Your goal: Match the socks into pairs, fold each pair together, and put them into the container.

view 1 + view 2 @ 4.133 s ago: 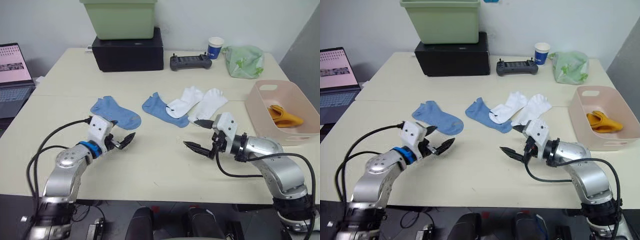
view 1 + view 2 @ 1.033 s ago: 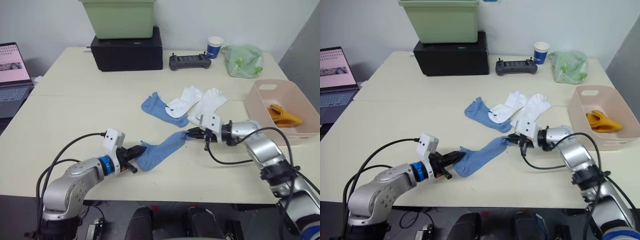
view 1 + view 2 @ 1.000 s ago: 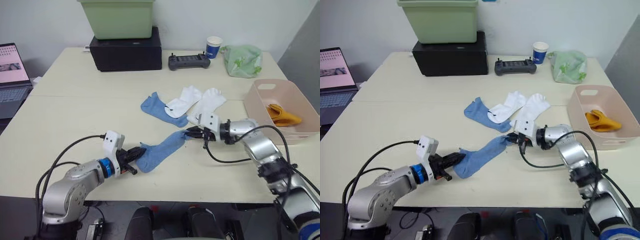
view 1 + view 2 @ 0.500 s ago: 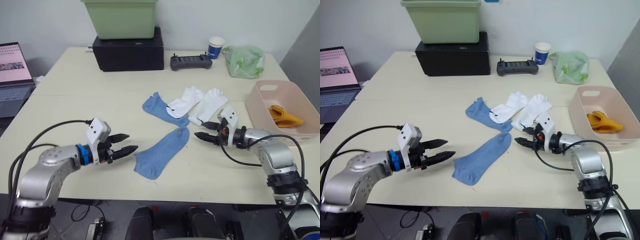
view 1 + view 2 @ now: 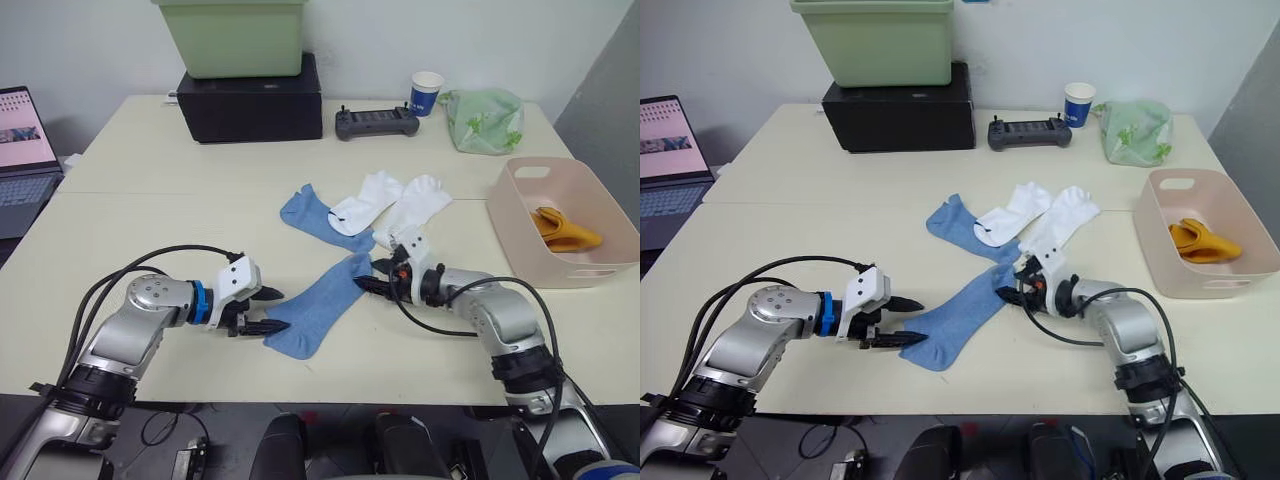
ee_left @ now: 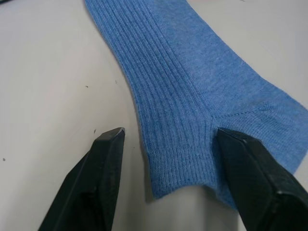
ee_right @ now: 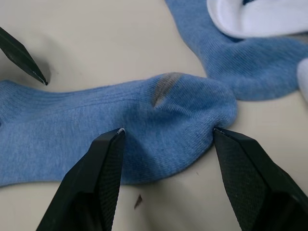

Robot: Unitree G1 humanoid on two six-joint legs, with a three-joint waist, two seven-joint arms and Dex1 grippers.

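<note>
Two pincers spread | left pincer [image 5: 268, 311], right pincer [image 5: 366, 277] straddle opposite ends of flat blue sock [image 5: 318, 305]

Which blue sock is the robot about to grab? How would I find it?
Start at the cream table and find the heap of white socks in its middle. Just nearer the robot lies a light blue ribbed ankle sock, flat and slanted, alone between the two open end effectors. The other blue sock is tucked under the white ones.
</note>
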